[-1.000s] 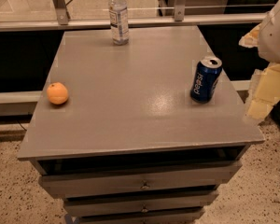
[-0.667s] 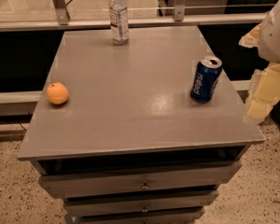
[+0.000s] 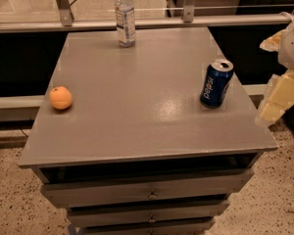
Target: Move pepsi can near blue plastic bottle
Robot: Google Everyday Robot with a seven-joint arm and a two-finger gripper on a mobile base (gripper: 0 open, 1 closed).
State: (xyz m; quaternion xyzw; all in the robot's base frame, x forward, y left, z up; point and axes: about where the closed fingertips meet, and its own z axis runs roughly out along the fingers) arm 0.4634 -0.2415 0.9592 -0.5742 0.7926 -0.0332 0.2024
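Observation:
The pepsi can (image 3: 216, 83) stands upright on the right side of the grey table top (image 3: 142, 102), close to the right edge. The blue plastic bottle (image 3: 125, 16) stands upright at the far edge of the table, left of centre, well away from the can. My gripper (image 3: 279, 99) is at the right edge of the view, off the table's right side and level with the can, a short way to the right of it. It holds nothing that I can see.
An orange (image 3: 61, 97) lies near the table's left edge. Drawers (image 3: 149, 192) sit below the front edge. A metal rail (image 3: 147, 22) runs behind the table. Speckled floor surrounds it.

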